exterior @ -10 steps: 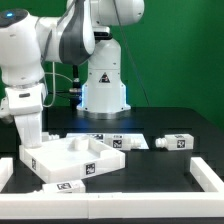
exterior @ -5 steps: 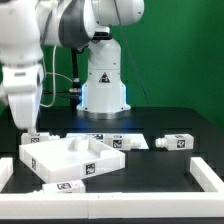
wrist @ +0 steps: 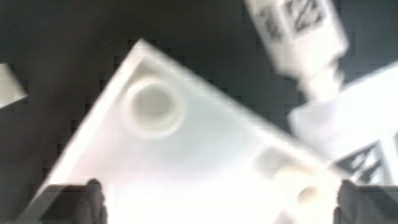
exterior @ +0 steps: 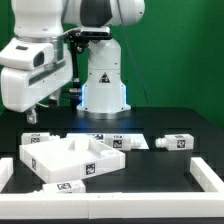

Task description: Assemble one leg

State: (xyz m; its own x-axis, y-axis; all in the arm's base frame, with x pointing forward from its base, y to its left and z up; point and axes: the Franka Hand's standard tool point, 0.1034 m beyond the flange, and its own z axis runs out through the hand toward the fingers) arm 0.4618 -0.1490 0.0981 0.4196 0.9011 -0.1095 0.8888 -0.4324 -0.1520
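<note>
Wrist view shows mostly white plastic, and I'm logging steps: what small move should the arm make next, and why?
Probably carry the open gripper toward the exterior view's right and lower it over the nearest white tagged leg. It hangs empty above the white square tabletop, whose round screw hole is bare, while the legs lie loose on the black table.

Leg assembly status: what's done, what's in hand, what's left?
Done: nothing visible; no leg is joined to the tabletop. In hand: nothing; the hand hangs open above the tabletop's corner on the exterior view's left. Left: pick up a loose leg or the second leg and fit it into a corner hole.
</note>
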